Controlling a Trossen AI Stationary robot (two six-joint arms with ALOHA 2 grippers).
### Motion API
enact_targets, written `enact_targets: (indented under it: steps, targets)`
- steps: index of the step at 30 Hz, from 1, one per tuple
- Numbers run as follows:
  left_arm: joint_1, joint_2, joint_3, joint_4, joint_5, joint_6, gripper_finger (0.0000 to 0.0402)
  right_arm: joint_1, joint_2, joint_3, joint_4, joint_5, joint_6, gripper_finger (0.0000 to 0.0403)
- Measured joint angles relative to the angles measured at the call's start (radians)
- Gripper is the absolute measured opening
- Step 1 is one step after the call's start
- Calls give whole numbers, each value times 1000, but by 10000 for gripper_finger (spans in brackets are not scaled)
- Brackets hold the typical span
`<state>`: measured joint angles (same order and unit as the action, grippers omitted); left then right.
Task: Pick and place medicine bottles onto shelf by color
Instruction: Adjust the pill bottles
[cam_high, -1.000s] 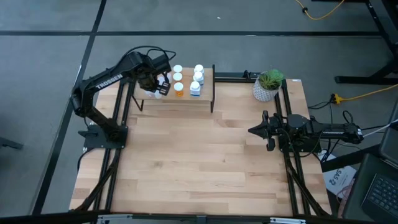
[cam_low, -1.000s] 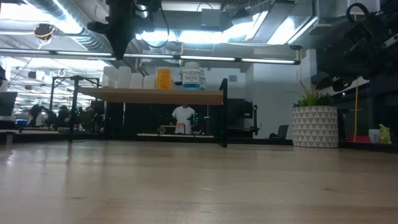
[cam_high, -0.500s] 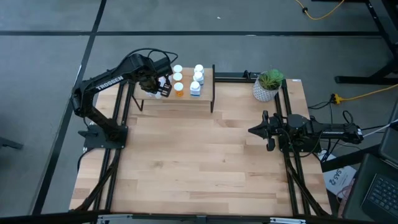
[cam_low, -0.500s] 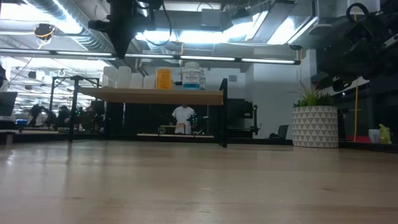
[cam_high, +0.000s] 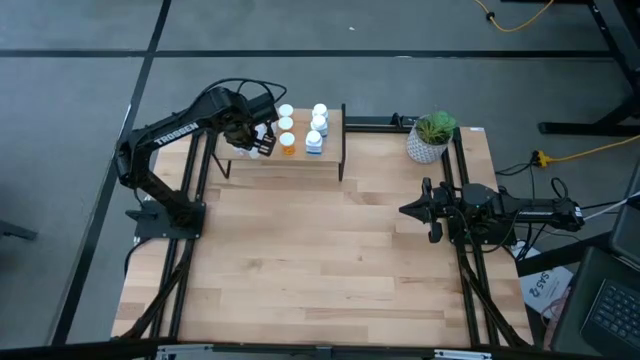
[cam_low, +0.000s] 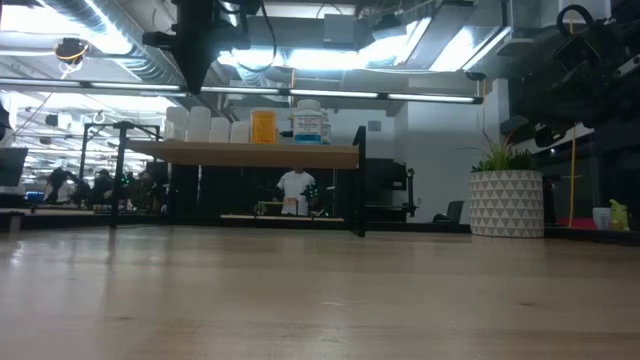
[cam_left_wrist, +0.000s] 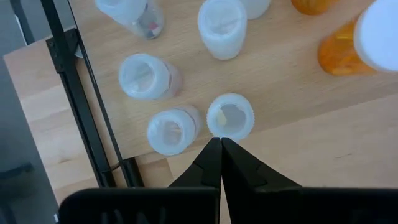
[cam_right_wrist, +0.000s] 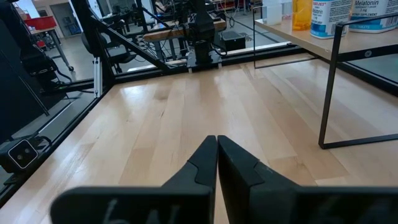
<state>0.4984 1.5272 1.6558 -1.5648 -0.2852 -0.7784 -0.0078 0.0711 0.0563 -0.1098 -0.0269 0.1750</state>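
The shelf (cam_high: 300, 160), light wood on black legs, stands at the table's far left. On it stand several pale translucent vials (cam_left_wrist: 166, 129), orange bottles with white caps (cam_high: 288, 142) and white blocky bottles (cam_high: 314, 142). My left gripper (cam_left_wrist: 220, 144) is shut and empty above the shelf's left end, its tips just over a vial (cam_left_wrist: 230, 116). In the high view my left gripper (cam_high: 255, 135) hovers over the vials. My right gripper (cam_right_wrist: 216, 142) is shut and empty at the table's right side (cam_high: 432, 210).
A white pot with a green plant (cam_high: 430, 138) stands at the far right corner. The shelf's black legs (cam_right_wrist: 328, 93) rise from the tabletop. The wide wooden tabletop (cam_high: 320, 260) lies between the arms. A person (cam_low: 294, 190) shows in the room far behind the shelf.
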Motion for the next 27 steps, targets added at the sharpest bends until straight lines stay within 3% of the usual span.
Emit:
enact_targets:
  steps: [27]
  targets:
    - [33,2,-87,40,-21,3,0,0,0,0,0,0,0,16]
